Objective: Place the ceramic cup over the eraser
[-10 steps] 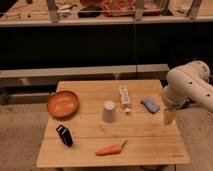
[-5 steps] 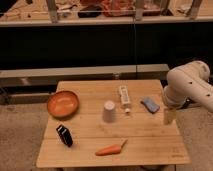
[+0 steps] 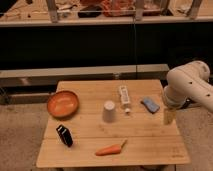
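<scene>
The ceramic cup (image 3: 109, 111) is off-white and stands upright, wide end up, near the middle of the wooden table (image 3: 150, 140). The eraser (image 3: 64, 135) is a small black block near the table's front left, apart from the cup. My gripper (image 3: 169, 116) hangs from the white arm (image 3: 190, 85) over the table's right edge, well right of the cup and holding nothing I can see.
An orange bowl (image 3: 63, 103) sits at the left. A long white strip (image 3: 124, 94) and a flat blue piece (image 3: 149, 104) lie behind and right of the cup. A carrot (image 3: 110, 149) lies near the front edge. A dark shelf runs behind the table.
</scene>
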